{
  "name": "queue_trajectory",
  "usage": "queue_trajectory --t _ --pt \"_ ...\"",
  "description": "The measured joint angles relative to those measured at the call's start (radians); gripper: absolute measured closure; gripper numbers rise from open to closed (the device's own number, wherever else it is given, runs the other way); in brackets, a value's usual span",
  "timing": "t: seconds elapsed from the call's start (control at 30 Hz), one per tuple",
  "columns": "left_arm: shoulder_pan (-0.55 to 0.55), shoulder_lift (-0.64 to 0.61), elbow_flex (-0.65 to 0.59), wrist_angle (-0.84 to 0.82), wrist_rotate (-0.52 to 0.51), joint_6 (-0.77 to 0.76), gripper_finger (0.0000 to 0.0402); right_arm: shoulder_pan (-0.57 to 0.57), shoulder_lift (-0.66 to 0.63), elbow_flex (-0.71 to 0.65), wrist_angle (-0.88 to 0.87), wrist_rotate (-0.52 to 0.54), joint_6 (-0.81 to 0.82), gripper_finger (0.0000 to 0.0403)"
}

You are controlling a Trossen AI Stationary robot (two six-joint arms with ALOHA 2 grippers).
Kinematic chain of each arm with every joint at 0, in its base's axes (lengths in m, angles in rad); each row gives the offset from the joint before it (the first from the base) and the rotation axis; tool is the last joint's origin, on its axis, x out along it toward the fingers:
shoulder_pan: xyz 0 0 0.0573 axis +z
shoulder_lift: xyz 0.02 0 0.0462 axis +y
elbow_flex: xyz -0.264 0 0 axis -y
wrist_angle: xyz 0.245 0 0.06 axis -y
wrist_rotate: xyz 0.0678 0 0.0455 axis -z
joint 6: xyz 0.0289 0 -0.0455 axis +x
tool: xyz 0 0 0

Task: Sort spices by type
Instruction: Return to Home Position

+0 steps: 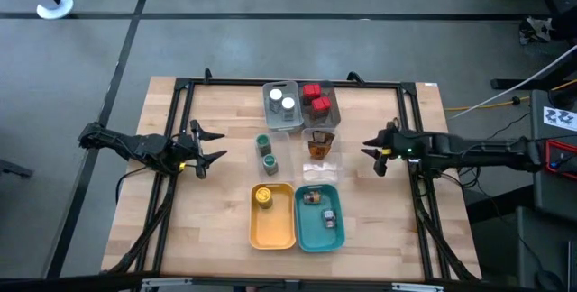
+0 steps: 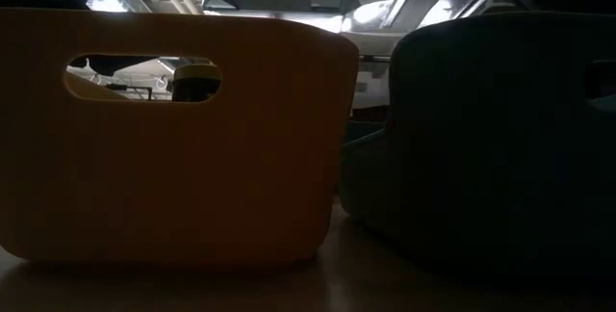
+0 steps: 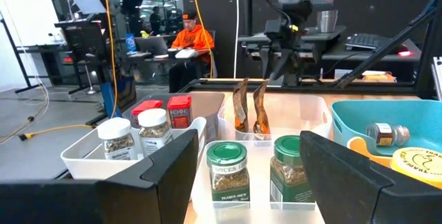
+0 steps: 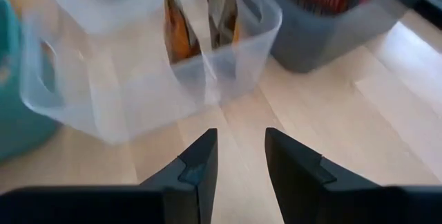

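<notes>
The surface point(image 1: 225, 121) is pale, matt wood, edged by a black metal frame point(image 1: 225, 81). The yellow tray point(image 1: 270, 229) and teal tray point(image 1: 308, 234) look like smooth matt plastic. The clear bin point(image 4: 138, 106) is glossy see-through plastic. The green-lidded jars point(image 3: 227, 172) carry paper labels.

We read "SPICES" and "TRADER JOE'S" on the green-lidded jar point(image 3: 228, 175); print on the yellow tin point(image 3: 418, 163) and red boxes point(image 3: 179, 111) stays illegible to us.

A robotics lab: wooden desk point(image 1: 225, 238) on grey floor point(image 1: 270, 49), loose cables point(image 1: 487, 104) right, a whiteboard point(image 3: 31, 16) and seated person point(image 3: 190, 37) far off.
</notes>
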Motion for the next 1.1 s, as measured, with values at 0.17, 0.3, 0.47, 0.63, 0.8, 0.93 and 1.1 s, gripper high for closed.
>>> queue_trajectory --t 0.17,0.3,0.47,0.63,0.8,0.93,1.1 --pt "0.000 0.000 0.000 0.000 0.000 0.000 0.0164 0.000 -0.156 -0.017 0.011 0.001 0.007 0.0281" --pt "0.000 0.000 0.000 0.000 0.000 0.000 0.0164 0.000 -0.251 -0.017 0.011 0.001 0.005 0.0281" --pt "0.000 0.000 0.000 0.000 0.000 0.000 0.0164 0.000 -0.317 -0.017 0.011 -0.002 0.001 0.0281" --pt "0.000 0.000 0.000 0.000 0.000 0.000 0.0164 0.000 -0.324 -0.018 0.065 -0.042 -0.050 0.0281" --pt "0.000 0.000 0.000 0.000 0.000 0.000 0.0164 0.000 -0.324 -0.018 0.140 -0.099 -0.111 0.0281" --pt "0.000 0.000 0.000 0.000 0.000 0.000 0.0164 0.000 -0.324 -0.018 0.159 -0.122 -0.168 0.0281" --pt "0.000 0.000 0.000 0.000 0.000 0.000 0.0164 0.000 -0.335 -0.078 0.214 -0.153 -0.178 0.0281"
